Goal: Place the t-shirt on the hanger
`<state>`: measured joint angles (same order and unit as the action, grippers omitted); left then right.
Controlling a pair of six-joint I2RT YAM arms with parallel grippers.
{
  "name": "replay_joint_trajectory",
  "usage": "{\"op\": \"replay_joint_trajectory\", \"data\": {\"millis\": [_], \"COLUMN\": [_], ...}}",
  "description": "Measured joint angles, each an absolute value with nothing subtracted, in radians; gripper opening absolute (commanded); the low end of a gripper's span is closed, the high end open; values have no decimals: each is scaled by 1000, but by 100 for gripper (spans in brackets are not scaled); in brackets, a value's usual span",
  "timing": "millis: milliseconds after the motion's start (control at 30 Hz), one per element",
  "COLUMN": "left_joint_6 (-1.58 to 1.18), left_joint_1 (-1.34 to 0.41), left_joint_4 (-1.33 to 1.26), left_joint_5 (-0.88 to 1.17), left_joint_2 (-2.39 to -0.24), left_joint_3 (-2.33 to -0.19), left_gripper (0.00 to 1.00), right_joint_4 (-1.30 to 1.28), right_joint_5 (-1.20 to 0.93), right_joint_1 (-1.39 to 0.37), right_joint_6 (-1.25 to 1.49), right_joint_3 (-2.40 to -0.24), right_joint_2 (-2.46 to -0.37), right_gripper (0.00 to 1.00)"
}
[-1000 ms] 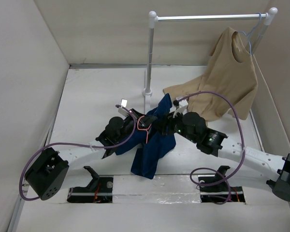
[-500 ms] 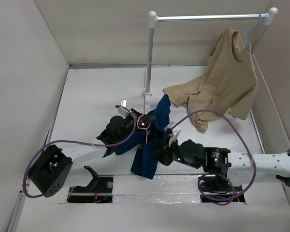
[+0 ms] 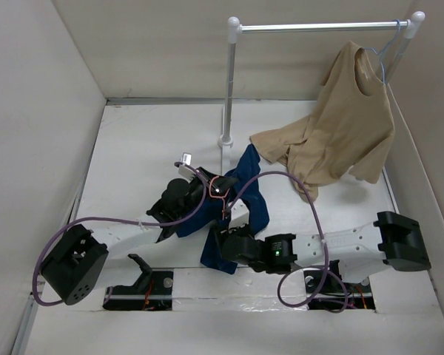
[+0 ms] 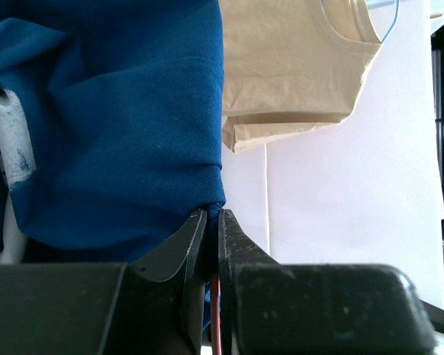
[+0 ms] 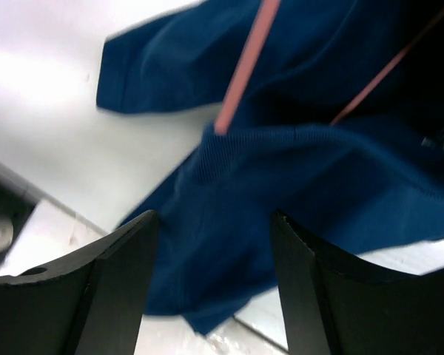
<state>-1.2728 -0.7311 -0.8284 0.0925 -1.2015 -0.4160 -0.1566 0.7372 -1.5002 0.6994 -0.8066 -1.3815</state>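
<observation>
The navy t-shirt (image 3: 246,198) hangs bunched above the table from my left gripper (image 3: 209,182). The left gripper (image 4: 213,214) is shut on a fold of the t-shirt (image 4: 118,111), with the pink hanger wire (image 4: 216,310) between its jaws. The pink hanger (image 3: 220,189) loops at the top of the cloth. My right gripper (image 3: 217,241) is open and empty, low by the shirt's bottom end. In the right wrist view the open gripper (image 5: 214,216) faces the t-shirt (image 5: 281,185), and the hanger (image 5: 248,52) crosses above. The mouse print is hidden.
A white rail on a post (image 3: 230,81) stands at the back. A tan t-shirt (image 3: 348,122) hangs from it on a light blue hanger (image 3: 383,55), and its hem reaches the table. Walls close the left, back and right. Cut-outs (image 3: 144,285) lie at the near edge.
My right arm has swung from the shirt's right side down and left to its bottom end near the table's front. The left gripper has held still with the shirt and hanger.
</observation>
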Motion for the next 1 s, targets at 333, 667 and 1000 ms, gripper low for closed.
{"op": "replay_joint_trajectory", "data": {"millis": [333,667,1000], "left_joint_6": [-1284,-1288,-1172], "left_joint_1": [-739,-731,-731], "left_joint_4": [-805,-803,-698], "left_joint_5": [72,33,68], "left_joint_2": [-1168,-1122,-1073], "left_joint_3": [-398,-387,-479], "left_gripper": [0,0,43], "right_joint_4": [-141,-263,-419], "right_joint_5": [854,905,736], "right_joint_1": [-1499,-1497,-1457], "right_joint_6": [685,757,649], "right_joint_3": [-888,-887,-872], "right_joint_2": [-1508,-1420,-959], "right_gripper": [43,0,0]}}
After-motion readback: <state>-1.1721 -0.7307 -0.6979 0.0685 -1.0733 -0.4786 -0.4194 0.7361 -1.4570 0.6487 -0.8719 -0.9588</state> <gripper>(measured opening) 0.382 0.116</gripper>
